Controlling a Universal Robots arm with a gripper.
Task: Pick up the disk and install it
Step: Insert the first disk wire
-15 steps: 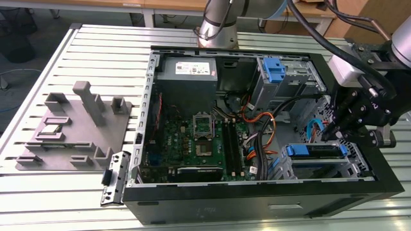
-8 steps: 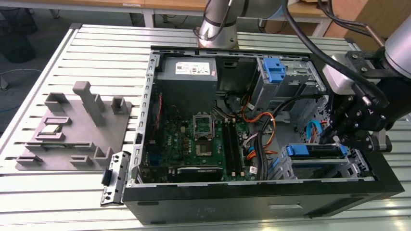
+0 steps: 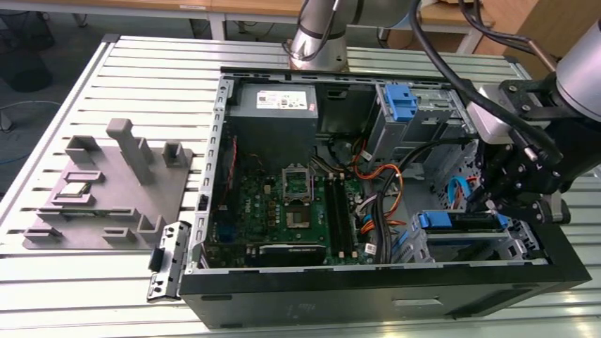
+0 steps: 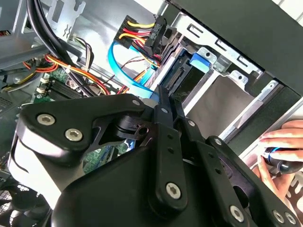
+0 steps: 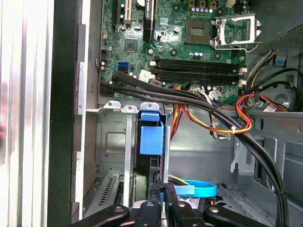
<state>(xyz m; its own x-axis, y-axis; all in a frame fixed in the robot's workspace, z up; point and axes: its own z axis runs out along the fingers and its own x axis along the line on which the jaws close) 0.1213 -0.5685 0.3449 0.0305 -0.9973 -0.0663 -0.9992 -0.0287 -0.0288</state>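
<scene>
The disk (image 3: 457, 221), black with blue plastic rails, sits inside the metal drive cage (image 3: 469, 243) at the front corner of the open computer case, on the exterior view's right. In the first wrist view the disk (image 5: 151, 142) stands edge-on with its blue tab toward the motherboard. In the second wrist view its connector end (image 4: 182, 75) faces my fingers. My gripper (image 3: 488, 201) hangs right over the cage. Its fingers (image 4: 164, 123) are shut together, and the tips (image 5: 163, 189) rest at the disk's rear edge.
A grey power supply box (image 3: 274, 102) and a blue latch (image 3: 399, 104) sit at the back of the case. The motherboard (image 3: 281, 204), orange wires (image 3: 381, 172) and a blue flat cable (image 4: 130, 71) crowd the bay. A grey fixture plate (image 3: 103, 190) lies beside the case. A hand (image 4: 284, 151) is outside the case wall.
</scene>
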